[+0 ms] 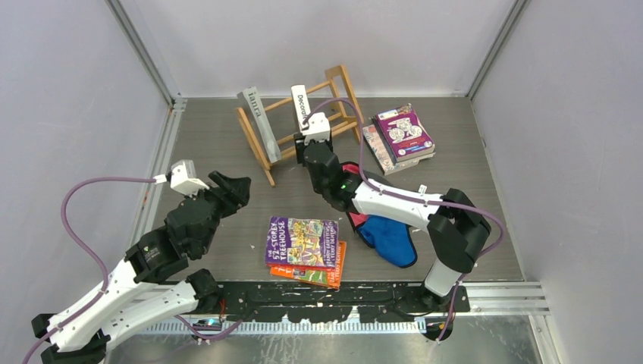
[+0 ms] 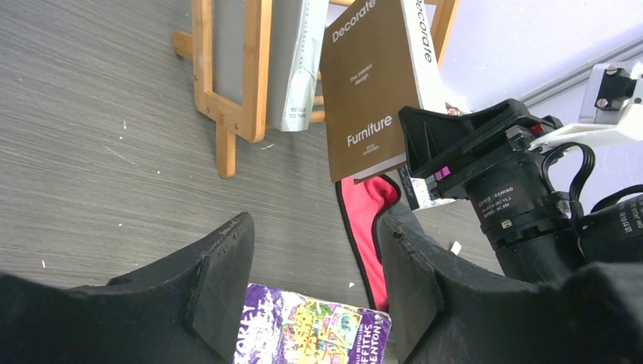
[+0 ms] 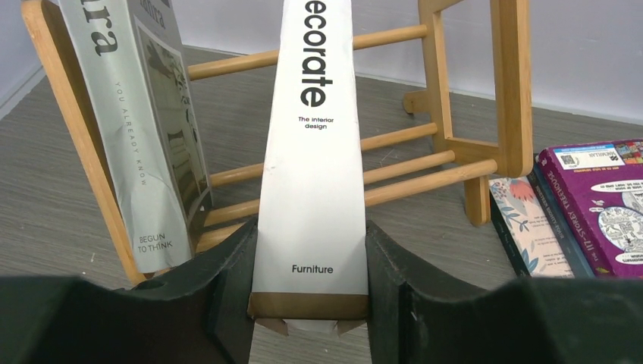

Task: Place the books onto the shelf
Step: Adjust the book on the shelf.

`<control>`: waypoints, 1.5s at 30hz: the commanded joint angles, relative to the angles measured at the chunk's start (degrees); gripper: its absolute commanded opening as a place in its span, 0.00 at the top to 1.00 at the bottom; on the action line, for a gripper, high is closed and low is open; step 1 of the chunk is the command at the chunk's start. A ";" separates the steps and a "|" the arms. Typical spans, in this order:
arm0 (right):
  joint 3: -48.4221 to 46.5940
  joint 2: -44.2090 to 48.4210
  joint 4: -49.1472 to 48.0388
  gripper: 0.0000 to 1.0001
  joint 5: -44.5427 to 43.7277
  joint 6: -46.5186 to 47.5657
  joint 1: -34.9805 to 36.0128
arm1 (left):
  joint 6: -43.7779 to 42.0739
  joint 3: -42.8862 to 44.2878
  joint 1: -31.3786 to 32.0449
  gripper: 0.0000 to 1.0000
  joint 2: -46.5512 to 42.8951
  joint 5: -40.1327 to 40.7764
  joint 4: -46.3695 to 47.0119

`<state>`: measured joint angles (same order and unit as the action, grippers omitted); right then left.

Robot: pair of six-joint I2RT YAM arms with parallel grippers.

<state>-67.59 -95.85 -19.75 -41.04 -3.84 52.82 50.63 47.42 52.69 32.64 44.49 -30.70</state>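
The light-wood shelf [image 1: 337,83] stands at the back of the table, with a grey book [image 1: 258,121] leaning at its left end. My right gripper [image 1: 306,145] is shut on the bottom of the white-and-brown "Decorate" book [image 1: 301,105], holding it upright against the shelf slats [image 3: 394,171]. In the right wrist view both fingers press the sides of the Decorate spine [image 3: 311,152]. My left gripper [image 1: 239,189] hangs open and empty above the table. Below it lies a purple paperback [image 2: 318,334] on top of an orange book [image 1: 336,271].
A stack of books [image 1: 402,136], purple on top with a floral one beneath, lies to the right of the shelf. A red cloth [image 1: 352,176] and a blue cloth [image 1: 390,239] lie under my right arm. Grey walls close in three sides.
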 commanded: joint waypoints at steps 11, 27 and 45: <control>4.87 1.88 0.64 0.50 -2.96 -4.93 0.70 | 2.34 -1.25 -0.30 0.39 -2.12 0.00 -0.08; 4.78 0.58 1.88 0.44 -2.45 -6.82 0.77 | 3.55 -2.92 -0.30 0.39 -3.38 -0.29 -0.69; 7.54 4.12 3.84 0.44 -3.31 -7.36 2.21 | 4.94 -4.20 -0.30 0.40 -3.99 -1.50 -0.98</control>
<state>-60.82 -95.15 -15.44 -43.20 -10.41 54.33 54.24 43.55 52.69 29.58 42.98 -32.10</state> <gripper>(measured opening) 0.564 0.609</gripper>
